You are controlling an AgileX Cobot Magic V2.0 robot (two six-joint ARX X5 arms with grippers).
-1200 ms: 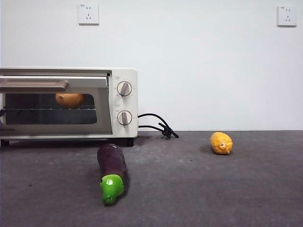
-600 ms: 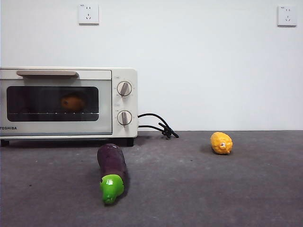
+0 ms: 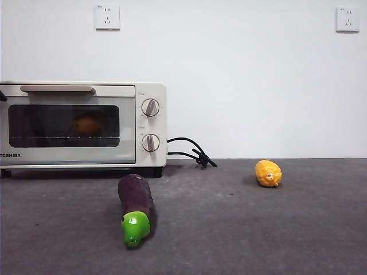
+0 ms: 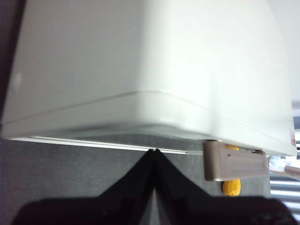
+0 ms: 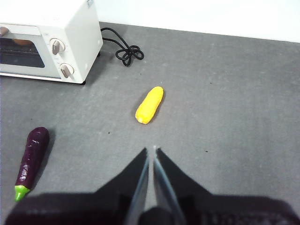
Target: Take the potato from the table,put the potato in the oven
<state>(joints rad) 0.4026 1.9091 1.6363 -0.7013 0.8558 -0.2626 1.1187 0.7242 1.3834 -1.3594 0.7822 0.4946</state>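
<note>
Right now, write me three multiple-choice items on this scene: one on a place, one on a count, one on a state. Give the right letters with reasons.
1. Where is the potato?
A. On the table beside the eggplant
B. Inside the oven, behind the glass door
C. In a gripper

2. How many round knobs does the oven show on its front?
A. One
B. Two
C. Four

3. What is the state of the oven door?
A. Closed
B. Hanging fully open
C. Taken off

Answers:
1 B, since the front view shows the tan shape dimly through the dark glass, on the rack.
2 B, since one knob sits above the other to the right of the door.
3 A, since the door stands flush with the oven front, its bar handle at the top. The left gripper, jaws together, is just by the oven's top edge; the right gripper waits above the table.
</note>
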